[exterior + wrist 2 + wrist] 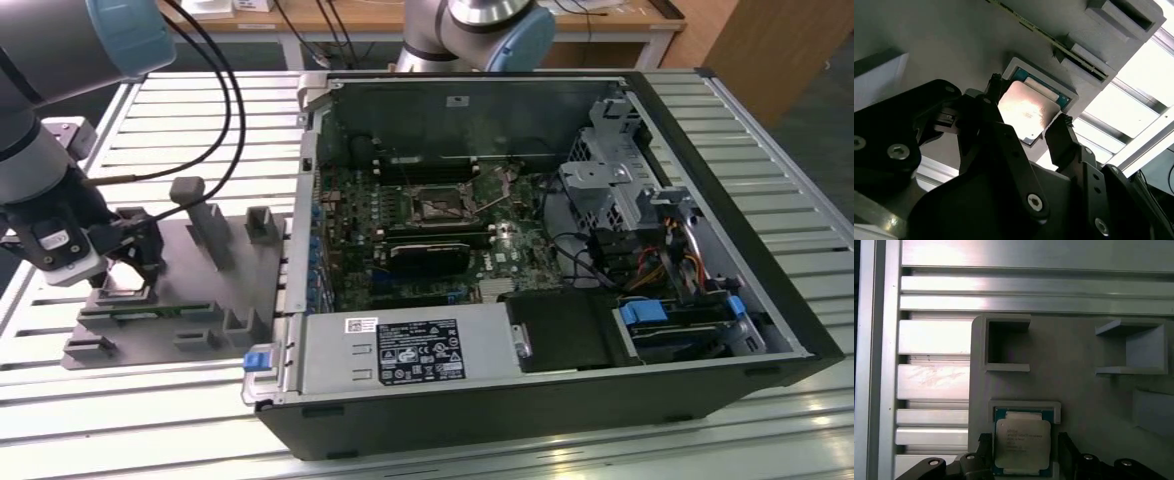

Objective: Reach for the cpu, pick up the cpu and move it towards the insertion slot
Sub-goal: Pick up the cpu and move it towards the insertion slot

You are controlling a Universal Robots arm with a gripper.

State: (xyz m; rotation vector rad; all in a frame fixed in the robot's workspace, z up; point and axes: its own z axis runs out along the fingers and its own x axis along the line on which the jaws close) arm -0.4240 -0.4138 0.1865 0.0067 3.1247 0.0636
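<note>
On the gray tray [1079, 390], the cpu [1021, 442] lies flat in its shallow framed recess [1026, 405], pale metal top upward, a thin edge of green board showing around it. It looks seated, not raised or tilted.

The end effector [1024, 437] is down over it, and in both wrist views one black finger [1064, 452] stands on each side of the chip. In the first wrist view a narrow strip of tray shows between each finger and the chip's edge, so the jaws read as apart and straddling rather than clamped. The second wrist view puts the tips very close to the chip's edges, and I cannot tell whether one of them is touching.

In the exterior view the arm [40, 160] reaches down to the tray at the exterior view's left, where upright gray blocks stand around the recess. The tray rests on a slatted metal surface [174, 100], just beside an open computer case [787, 290]. Inside the case, on the motherboard [514, 250], the insertion slot [434, 205] shows as a dark square in a shiny metal frame, well apart from the chip, with the case wall between them.

As I judge it, the reach is all but done: the fingers are in place around the chip. The grasp is not yet closed, the chip has not been lifted, and the whole carry to the slot is left.
</note>
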